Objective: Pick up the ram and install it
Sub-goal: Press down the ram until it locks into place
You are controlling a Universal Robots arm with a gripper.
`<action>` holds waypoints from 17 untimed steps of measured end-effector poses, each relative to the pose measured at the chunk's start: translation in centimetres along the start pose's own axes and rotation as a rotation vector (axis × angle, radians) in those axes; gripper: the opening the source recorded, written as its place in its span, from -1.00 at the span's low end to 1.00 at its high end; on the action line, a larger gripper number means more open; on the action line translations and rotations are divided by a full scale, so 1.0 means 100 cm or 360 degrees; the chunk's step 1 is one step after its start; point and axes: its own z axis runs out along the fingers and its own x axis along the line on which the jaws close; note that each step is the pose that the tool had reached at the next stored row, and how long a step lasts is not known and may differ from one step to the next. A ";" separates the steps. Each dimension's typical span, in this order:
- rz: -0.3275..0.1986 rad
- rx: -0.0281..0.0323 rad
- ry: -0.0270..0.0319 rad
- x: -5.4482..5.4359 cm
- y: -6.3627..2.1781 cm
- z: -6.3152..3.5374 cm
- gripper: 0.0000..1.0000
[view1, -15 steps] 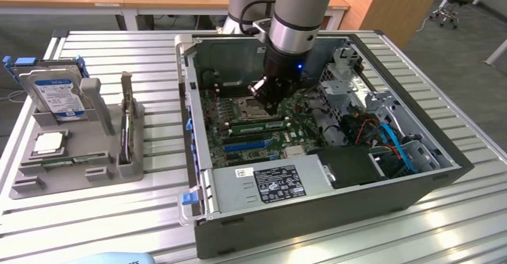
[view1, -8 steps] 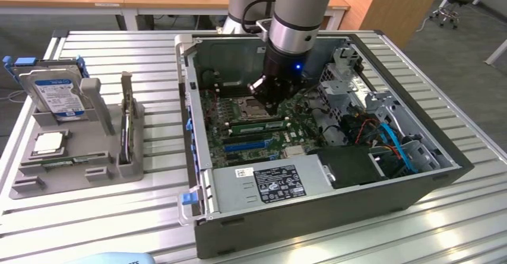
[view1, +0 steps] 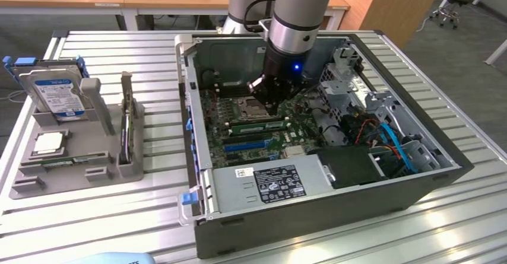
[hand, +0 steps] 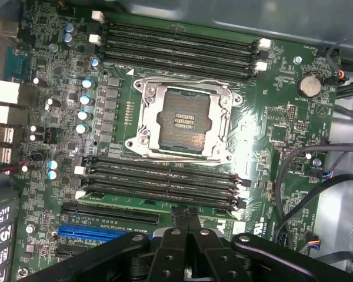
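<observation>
**Green RAM stick seated in motherboard slot**

Green circuit-board ram (hand: 159, 198) lay in a memory slot just beside the empty CPU socket (hand: 182, 121), on the side toward the blue expansion slot (hand: 97, 233). Gripper (hand: 187, 220) stood directly above that slot, black fingers (hand: 180, 218) pressed together with nothing between them. Open computer case (view1: 443, 178) occupied the worktop's middle; grey parts holder (view1: 103, 136) with blue-labelled hard drive (view1: 57, 95) sat near the worktop's edge at the exterior view's left.
</observation>
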 end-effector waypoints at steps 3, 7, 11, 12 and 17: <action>0.0001 0.00000 -0.00001 0.000 0.0001 0.0000 -0.80; 0.0000 0.00030 -0.00001 0.002 0.0002 -0.0001 -0.80; 0.0000 0.00066 0.00000 0.007 0.0010 0.0000 -0.80; 0.0000 0.00073 0.00001 0.008 0.0011 -0.0001 -0.80; 0.0048 0.00106 -0.00012 0.010 0.0012 -0.0002 -0.80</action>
